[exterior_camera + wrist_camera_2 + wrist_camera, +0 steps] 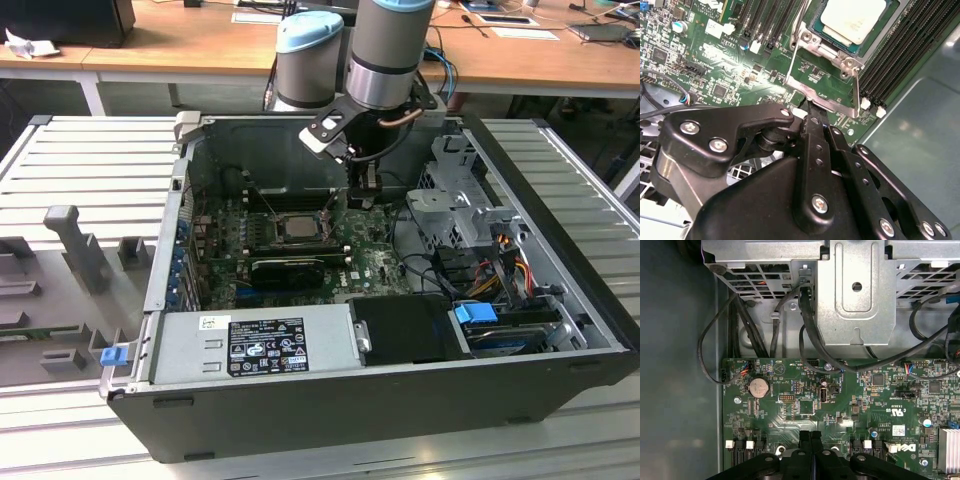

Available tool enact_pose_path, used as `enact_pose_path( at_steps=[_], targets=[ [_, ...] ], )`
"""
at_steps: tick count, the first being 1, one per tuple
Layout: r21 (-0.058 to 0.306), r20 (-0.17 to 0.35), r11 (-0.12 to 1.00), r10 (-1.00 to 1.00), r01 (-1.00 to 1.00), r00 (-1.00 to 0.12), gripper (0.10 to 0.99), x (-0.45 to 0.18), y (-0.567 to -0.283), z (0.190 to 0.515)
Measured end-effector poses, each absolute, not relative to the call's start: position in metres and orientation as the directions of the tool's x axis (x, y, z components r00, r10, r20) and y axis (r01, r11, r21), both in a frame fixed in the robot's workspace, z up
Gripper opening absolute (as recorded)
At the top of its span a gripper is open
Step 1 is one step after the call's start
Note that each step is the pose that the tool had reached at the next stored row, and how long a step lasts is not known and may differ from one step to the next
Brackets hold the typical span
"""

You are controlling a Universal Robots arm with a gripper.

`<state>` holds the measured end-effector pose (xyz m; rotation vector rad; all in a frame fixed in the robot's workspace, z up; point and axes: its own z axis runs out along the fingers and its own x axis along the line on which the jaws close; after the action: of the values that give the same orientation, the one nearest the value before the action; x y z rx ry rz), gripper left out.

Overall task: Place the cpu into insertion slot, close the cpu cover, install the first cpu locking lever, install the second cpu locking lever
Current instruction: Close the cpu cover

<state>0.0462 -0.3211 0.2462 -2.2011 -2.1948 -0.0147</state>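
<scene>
The small thin square cpu (852, 20) with its tan-silver face already lies in the insertion slot (262, 230), the square dark-rimmed socket on the green circuit board (805, 405), a little left of centre in the exterior view. It looks flat, though whether it is fully seated cannot be told. The cpu cover (822, 96), a dark-silver metal frame plate with a square window, is not down. It appears swung up off the socket, with board showing through its window in the second wrist view. The black two-fingered gripper (810, 105), hanging from the grey arm in the upper middle of the exterior view, has its fingers (805, 437) pressed together with nothing visible between them. Their tip is just beside or touching the cover's free edge; which of the two cannot be told. The main risk appears to be that narrow contact: a thin plate edge against a slim closed tip could slip sideways, letting the cover fall back or the fingers drop onto the small parts of the board. If the chip sits slightly askew, pressing the frame down could load it unevenly and harm the pin field. The long black memory slots (910, 45) stand close by, so sideways drift could catch them too.
</scene>
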Motion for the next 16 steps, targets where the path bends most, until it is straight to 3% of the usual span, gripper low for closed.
enact_pose_path(
  at_steps=[16],
  targets=[
    [-0.017,0.03,-0.003,1.0,1.0,0.003,0.106,0.0417,-0.3211,0.2462]
  ],
)
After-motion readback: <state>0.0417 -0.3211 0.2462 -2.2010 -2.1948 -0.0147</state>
